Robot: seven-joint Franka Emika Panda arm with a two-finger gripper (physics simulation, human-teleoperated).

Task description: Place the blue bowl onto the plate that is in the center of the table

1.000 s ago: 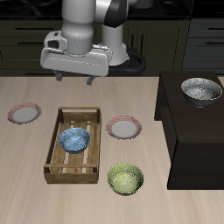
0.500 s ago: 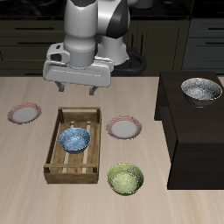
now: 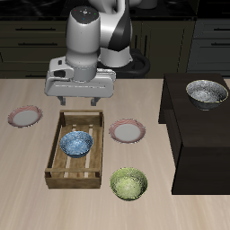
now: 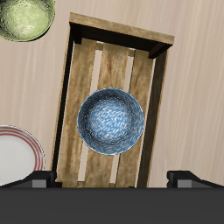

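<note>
The blue bowl (image 3: 76, 143) (image 4: 111, 122) lies inside a slatted wooden crate (image 3: 54, 163) (image 4: 83, 66) near the table's middle. Beside the crate sits the plate (image 3: 128, 132) (image 4: 17, 160) with a pinkish-red rim and pale centre, in the centre of the table (image 3: 27, 189). My gripper (image 3: 78, 101) (image 4: 112, 179) hangs open above the crate's back end, higher than the bowl and touching nothing. Its two fingertips (image 4: 39, 179) show in the wrist view, spread wide apart.
A second look-alike plate (image 3: 25, 116) lies toward the table's side edge. A green-yellow bowl (image 3: 129, 183) (image 4: 24, 19) sits near the front edge. A grey metallic bowl (image 3: 207, 92) rests on a dark raised cabinet block (image 3: 193, 135).
My gripper has come down and shifted slightly toward the crate over the last second. The bowl, plates and crate have stayed where they were.
</note>
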